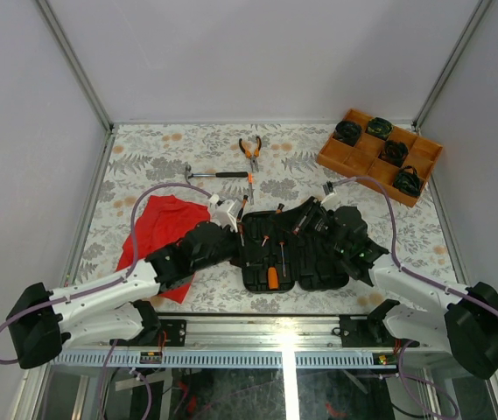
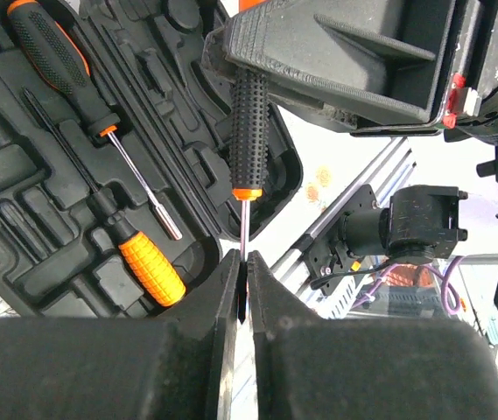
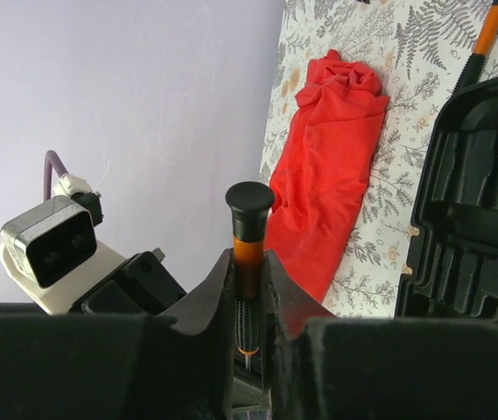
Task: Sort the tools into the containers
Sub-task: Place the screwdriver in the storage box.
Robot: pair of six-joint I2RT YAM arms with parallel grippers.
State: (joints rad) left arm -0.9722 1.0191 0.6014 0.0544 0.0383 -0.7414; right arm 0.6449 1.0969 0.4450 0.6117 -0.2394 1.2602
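Observation:
A slim screwdriver with a black ribbed handle (image 2: 249, 131) hangs over the open black case (image 1: 319, 273), gripped at both ends. My left gripper (image 2: 244, 282) is shut on the tip of its thin shaft. My right gripper (image 3: 249, 273) is closed on its orange-and-black handle (image 3: 249, 249), with the black end cap sticking out above the fingers. Inside the case lie a long screwdriver (image 2: 56, 61) and an orange-handled one (image 2: 148, 267) with a long dark shaft. A hammer (image 1: 213, 175) and orange-handled pliers (image 1: 249, 150) lie on the table behind the case.
A red cloth (image 1: 163, 232) is crumpled left of the case. An orange compartment tray (image 1: 340, 157) holding black round items stands at the back right. The patterned table top is fenced by a metal frame, with a rail along the near edge.

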